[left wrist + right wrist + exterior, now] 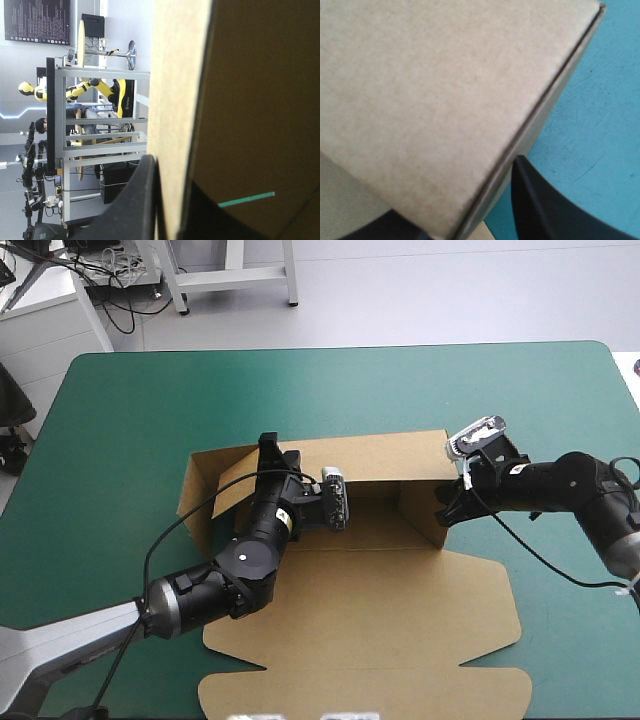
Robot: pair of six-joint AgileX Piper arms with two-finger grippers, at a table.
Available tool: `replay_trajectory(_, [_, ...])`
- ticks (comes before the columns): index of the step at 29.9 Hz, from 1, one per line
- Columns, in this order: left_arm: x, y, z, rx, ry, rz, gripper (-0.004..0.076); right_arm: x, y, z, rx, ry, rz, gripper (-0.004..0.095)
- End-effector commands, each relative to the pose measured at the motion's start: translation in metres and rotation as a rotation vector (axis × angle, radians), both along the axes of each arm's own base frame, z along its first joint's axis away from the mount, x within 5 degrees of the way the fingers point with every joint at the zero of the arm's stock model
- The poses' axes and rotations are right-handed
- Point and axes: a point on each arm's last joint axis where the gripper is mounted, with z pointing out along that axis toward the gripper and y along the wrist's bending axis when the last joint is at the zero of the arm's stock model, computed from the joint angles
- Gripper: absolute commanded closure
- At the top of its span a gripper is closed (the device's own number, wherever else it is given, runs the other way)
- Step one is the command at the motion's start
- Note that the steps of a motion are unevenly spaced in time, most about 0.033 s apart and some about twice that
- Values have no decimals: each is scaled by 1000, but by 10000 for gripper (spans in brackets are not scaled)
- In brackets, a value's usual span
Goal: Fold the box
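The brown box (400,590) lies in the middle of the teal-green table (120,440), its back wall raised and its lid flat toward the near edge. My left gripper (268,453) is at the box's left back corner. In the left wrist view the board's edge (177,100) runs between the black fingers (142,200), with my left gripper (172,210) shut on it. My right gripper (447,508) is closing on the upright right side wall. The right wrist view shows that wall (430,90) filling the picture, with my right gripper (470,220) closing on its upper edge.
A loose side flap (200,490) stands up at the box's left. The lid's flaps (480,630) reach toward the table's near edge. Bare teal-green cover (600,115) lies to the right of the box and along the far side.
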Motion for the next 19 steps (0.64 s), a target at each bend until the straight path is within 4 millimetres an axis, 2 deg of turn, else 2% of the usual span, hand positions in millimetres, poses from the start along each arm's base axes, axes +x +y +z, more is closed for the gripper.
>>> replay_trajectory(1, [-7, -1, -4, -122, 115, 47, 733, -3, 1, 16, 20, -58, 14, 817])
replay_trajectory(3, [-7, -2, -4, -127, 116, 43, 732, -5, 2, 15, 16, -48, 41, 914])
replay_trajectory(6, [-8, -4, -5, -150, 135, 26, 701, -3, 1, 16, 25, -60, 15, 924])
replay_trajectory(9, [-8, -9, 4, -213, 158, 30, 566, 3, -3, 19, 33, -96, -81, 924])
replay_trajectory(13, [-11, -23, 33, -301, 127, 1, 266, 13, -14, 23, 7, -179, -222, 924])
replay_trajectory(15, [-16, -30, 49, -336, 104, -14, 155, 16, -20, 24, -3, -201, -316, 920])
replay_trajectory(17, [-24, -36, 60, -354, 88, -26, 107, 18, -26, 25, -13, -210, -392, 920])
replay_trajectory(19, [-36, -45, 70, -357, 74, -59, 104, 19, -30, 25, -19, -211, -446, 921])
